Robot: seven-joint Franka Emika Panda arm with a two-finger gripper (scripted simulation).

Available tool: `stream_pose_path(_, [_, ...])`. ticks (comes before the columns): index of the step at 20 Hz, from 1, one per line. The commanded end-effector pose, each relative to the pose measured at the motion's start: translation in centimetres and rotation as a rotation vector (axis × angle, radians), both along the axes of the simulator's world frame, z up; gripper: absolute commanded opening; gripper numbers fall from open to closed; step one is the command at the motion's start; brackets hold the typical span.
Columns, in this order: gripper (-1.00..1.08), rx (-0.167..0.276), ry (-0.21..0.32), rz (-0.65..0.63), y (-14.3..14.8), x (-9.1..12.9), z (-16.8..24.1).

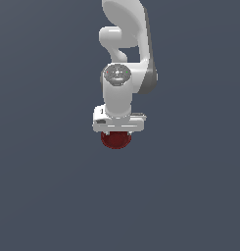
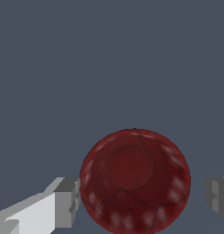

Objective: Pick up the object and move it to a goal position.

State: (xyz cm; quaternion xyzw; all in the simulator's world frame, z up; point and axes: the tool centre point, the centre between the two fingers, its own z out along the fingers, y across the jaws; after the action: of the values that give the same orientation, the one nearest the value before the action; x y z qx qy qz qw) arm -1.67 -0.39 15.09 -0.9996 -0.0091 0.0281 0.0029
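One arm is all I am driving, and it is white, smooth and round like fat tubes joined at bends. At its end sits the gripper, a flat white block with short fingers pointing down. Right under it I see the bowl, small, dark red and shiny, clearly narrower than the gripper block. In the wrist view the bowl looks round like a ball cut in half, with a smaller flat circle in its middle, thin dark lines like cracks across it, and pale shiny spots around its edge. One grey, boxy fingertip sits just beside the bowl on one side, touching it or nearly so. The other fingertip stands apart from the bowl with a gap of floor between them. So the fingers are spread wide around the bowl and are not squeezing it. Around it all, the floor is plain, flat, dark blue-grey.
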Motion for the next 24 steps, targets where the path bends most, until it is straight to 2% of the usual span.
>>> stream_pose_path(1, [0.28, 0.000, 0.000, 0.000, 0.0, 0.0, 0.0])
stream_pose_path(14, [0.28, 0.005, -0.001, 0.012, -0.6, 0.3, 0.5])
stream_pose_path(24, [0.28, 0.043, 0.033, 0.094, -1.9, 0.3, -0.8])
